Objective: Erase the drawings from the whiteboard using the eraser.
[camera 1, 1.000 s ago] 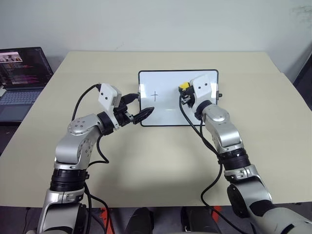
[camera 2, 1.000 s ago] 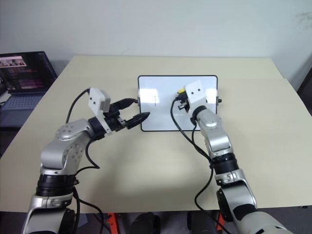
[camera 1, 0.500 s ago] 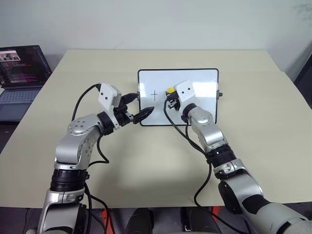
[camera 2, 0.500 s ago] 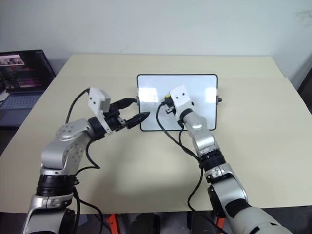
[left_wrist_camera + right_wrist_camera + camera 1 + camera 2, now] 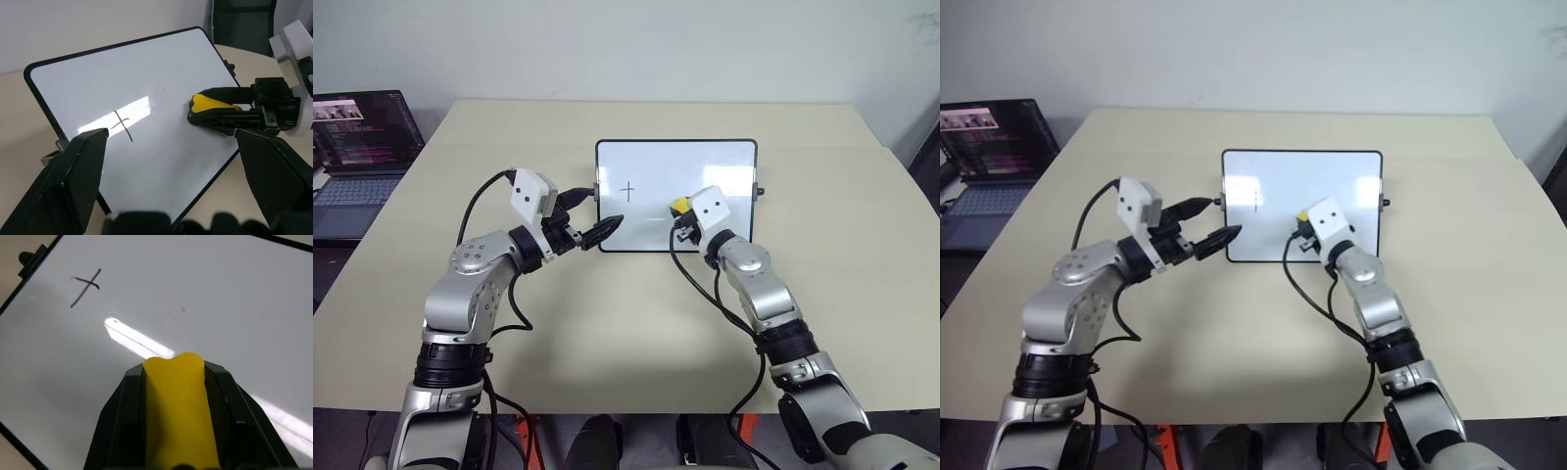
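Observation:
The whiteboard lies on the beige table, its black frame all in view. Of the drawings, a black plus sign stands on its left half and a faint dot near the middle. My right gripper is shut on the yellow eraser, which rests on the board's near middle, right of the plus sign. In the right wrist view the eraser sticks out between the black fingers. My left gripper stands open at the board's near left corner, its fingers either side of the left edge.
An open laptop sits at the table's far left edge. Black cables hang from both wrists over the table. A small black knob sticks out of the board's right side.
My right gripper has carried the eraser from the board's upper right, left across the middle, then toward the near edge. The left arm has kept still. The view shifted slightly.

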{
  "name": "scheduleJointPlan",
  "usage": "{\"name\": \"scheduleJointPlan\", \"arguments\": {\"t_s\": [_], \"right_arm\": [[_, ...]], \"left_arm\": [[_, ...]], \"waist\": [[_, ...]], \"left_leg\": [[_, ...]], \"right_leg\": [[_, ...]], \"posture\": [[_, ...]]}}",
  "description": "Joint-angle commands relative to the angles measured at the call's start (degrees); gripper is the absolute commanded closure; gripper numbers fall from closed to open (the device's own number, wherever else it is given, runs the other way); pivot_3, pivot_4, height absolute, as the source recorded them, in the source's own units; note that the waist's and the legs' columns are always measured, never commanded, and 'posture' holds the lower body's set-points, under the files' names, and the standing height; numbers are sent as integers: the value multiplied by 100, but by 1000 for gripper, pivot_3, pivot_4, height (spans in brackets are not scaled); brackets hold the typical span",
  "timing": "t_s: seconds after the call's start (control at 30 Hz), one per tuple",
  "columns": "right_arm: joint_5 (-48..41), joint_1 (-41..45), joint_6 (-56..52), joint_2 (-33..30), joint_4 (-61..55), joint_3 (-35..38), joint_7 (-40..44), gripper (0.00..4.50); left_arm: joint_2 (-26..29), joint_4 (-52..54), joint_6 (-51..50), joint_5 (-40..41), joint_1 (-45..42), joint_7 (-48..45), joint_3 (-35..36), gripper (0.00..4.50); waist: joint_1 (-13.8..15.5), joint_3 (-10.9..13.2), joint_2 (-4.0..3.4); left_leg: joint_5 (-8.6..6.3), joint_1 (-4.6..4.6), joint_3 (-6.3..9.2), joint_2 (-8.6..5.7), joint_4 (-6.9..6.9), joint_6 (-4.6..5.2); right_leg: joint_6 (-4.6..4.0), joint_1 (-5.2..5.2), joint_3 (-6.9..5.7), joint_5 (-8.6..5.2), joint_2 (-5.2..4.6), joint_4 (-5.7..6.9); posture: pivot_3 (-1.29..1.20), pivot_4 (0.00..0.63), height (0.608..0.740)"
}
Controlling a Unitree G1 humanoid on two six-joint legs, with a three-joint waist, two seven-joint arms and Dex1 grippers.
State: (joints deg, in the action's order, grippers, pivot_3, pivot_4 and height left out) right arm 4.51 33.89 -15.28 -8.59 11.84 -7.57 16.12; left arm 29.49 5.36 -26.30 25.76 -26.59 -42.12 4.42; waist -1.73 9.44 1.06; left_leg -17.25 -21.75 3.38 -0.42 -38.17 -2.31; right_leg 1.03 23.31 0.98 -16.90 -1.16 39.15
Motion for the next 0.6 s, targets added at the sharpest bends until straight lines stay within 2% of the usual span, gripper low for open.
{"name": "scheduleJointPlan", "arguments": {"t_s": [0.03, 0.13, 0.37, 0.6], "right_arm": [[-402, -91, -362, 86, -505, 340, 33, 3210], [-762, -169, -763, 194, -966, 462, 146, 3210], [-1162, -665, -2223, -128, -2728, 635, 189, 3210], [-1211, -612, -2555, -177, -2908, 701, 1, 3210]], "left_arm": [[-16, 99, 59, 42, -132, -52, 20, 0], [-17, 67, 64, 34, -166, -69, 14, 0], [-6, 80, 58, 33, -130, -93, 45, 0], [-13, 17, 70, 20, -178, -124, 30, 0]], "waist": [[-2, 0, 0], [-4, 0, 0], [2, 0, 0], [-14, 0, 0]], "left_leg": [[0, 0, 0, 0, 0, 0], [1, -3, 0, 0, 2, -1], [0, -8, 1, 0, 9, -1], [-4, -1, 1, 1, 5, 7]], "right_leg": [[0, 0, 0, 0, 0, 0], [0, 1, 1, 0, 1, -4], [0, 2, -1, 0, 0, -15], [0, 2, 0, 0, 3, -4]], "posture": [[0, 150, 740], [0, 150, 740], [0, 150, 740], [0, 150, 740]]}}
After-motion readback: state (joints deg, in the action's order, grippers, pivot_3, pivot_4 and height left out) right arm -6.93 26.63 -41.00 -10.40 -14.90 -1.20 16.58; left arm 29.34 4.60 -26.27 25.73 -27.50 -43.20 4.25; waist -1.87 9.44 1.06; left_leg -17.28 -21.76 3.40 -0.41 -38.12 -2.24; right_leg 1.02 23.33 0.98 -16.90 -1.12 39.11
